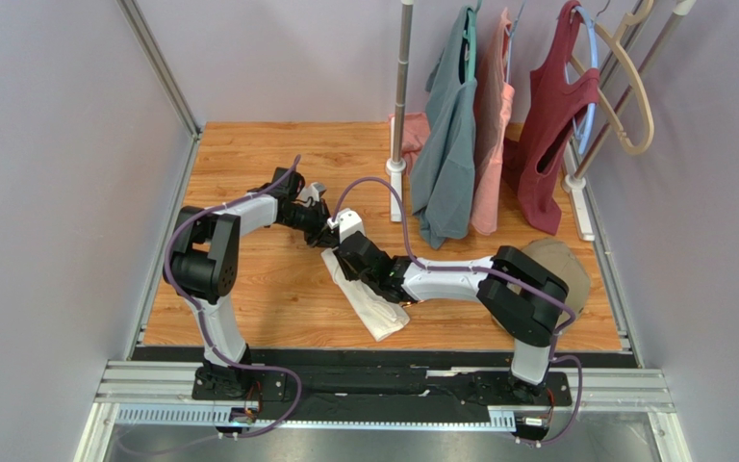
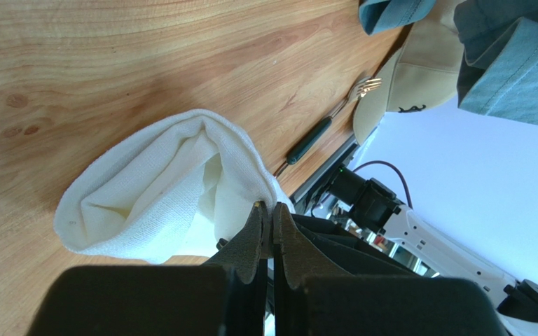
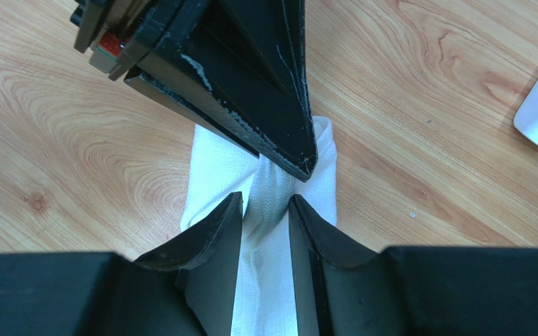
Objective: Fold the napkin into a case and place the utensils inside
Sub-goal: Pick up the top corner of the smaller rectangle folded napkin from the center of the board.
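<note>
A table [image 1: 248,173] of warm orange-brown wood grain with a few knots fills an alcove of plain pale lilac-grey walls, edged left and right by aluminium rails, with a black strip and a metal frame along the near edge where the two arm bases are bolted. At the far right stands a clothes rack [image 1: 401,87] on white feet, hung with a teal shirt [image 1: 448,154], a pink garment [image 1: 491,144] and a maroon top [image 1: 548,144]; empty hangers [image 1: 633,96] dangle to their right. A beige cap [image 1: 566,265] lies at the near right, partly under the right arm. The white napkin [image 1: 373,308] lies near the middle of the table, a long folded strip running from far left to near right. Its far end is lifted into an open pouch. The left gripper [image 2: 268,206] has its fingers pressed fully together on the edge of that pouch, pinching the cloth. The right gripper [image 3: 265,198] stands partly open just nearer, its two fingers astride a ridge of the napkin; whether the pads touch the cloth cannot be told. One utensil shows, a fork [image 2: 324,126] with a dark green handle and gold tines, lying flat on the wood between the napkin and the cap, its handle end reaching the napkin.
</note>
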Robot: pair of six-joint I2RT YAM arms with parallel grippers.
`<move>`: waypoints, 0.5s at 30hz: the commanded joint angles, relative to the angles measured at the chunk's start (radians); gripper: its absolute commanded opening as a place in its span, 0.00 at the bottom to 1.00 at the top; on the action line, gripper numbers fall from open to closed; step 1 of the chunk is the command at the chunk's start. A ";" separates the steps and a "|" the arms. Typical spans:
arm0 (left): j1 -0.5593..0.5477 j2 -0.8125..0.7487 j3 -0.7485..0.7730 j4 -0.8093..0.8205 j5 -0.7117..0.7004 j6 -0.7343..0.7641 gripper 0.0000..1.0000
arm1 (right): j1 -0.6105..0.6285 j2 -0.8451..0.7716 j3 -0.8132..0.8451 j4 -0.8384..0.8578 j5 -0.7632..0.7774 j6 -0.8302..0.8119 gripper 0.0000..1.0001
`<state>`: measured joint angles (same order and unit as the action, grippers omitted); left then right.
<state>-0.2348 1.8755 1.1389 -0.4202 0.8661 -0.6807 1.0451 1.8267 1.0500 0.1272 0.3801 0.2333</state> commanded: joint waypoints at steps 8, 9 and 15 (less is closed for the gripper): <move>0.003 -0.045 -0.004 0.031 0.014 -0.031 0.00 | 0.012 0.036 0.044 0.048 0.085 -0.037 0.15; 0.003 -0.045 -0.002 0.031 0.017 -0.031 0.00 | 0.012 0.039 0.044 0.051 0.085 -0.045 0.13; 0.003 -0.047 -0.001 0.027 0.016 -0.033 0.00 | 0.012 0.033 0.015 0.097 0.075 -0.066 0.04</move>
<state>-0.2344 1.8755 1.1370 -0.4137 0.8555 -0.6994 1.0531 1.8519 1.0645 0.1406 0.4301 0.1925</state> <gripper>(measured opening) 0.017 0.064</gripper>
